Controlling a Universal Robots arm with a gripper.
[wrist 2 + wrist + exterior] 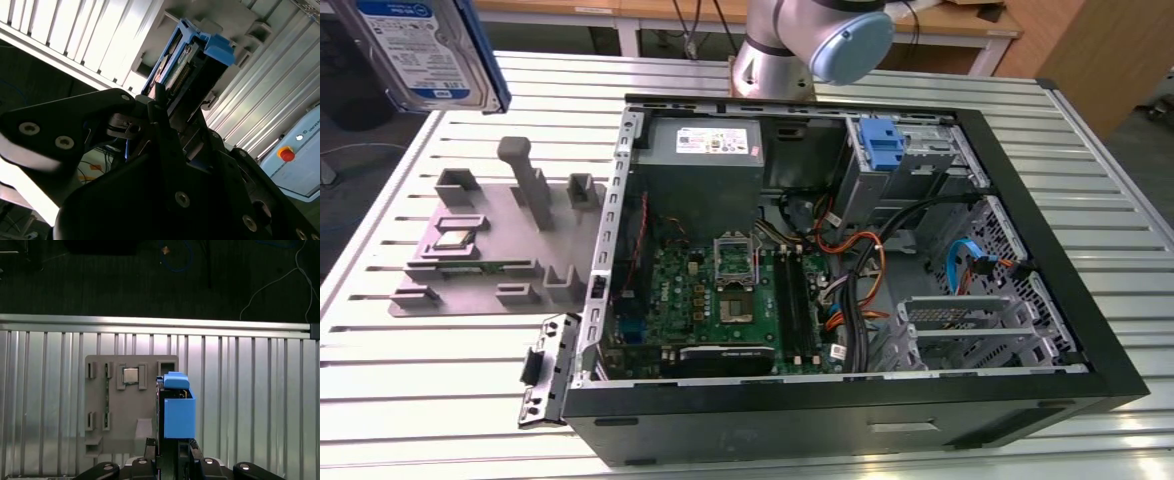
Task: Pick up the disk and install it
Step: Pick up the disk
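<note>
The disk (pixel 427 50), silver with a white-and-blue label and a blue frame, hangs high over the table at the exterior view's far upper left, well away from the open computer case (pixel 1067 300). In both wrist views my gripper (pixel 171 445) is shut on it. The first wrist view shows the disk (pixel 177 410) edge-on, rising from between the fingers (pixel 150 442) above the grey fixture. In the second wrist view the disk (pixel 197 55) juts out past the black fingers (pixel 160 107).
A grey fixture plate (pixel 494 240) with posts, a chip (pixel 454 240) and a memory stick lies on the slatted metal table (pixel 400 400). The case holds a power-supply box (pixel 700 140), a motherboard (pixel 720 300), cables and a drive cage with a blue latch (pixel 887 145).
</note>
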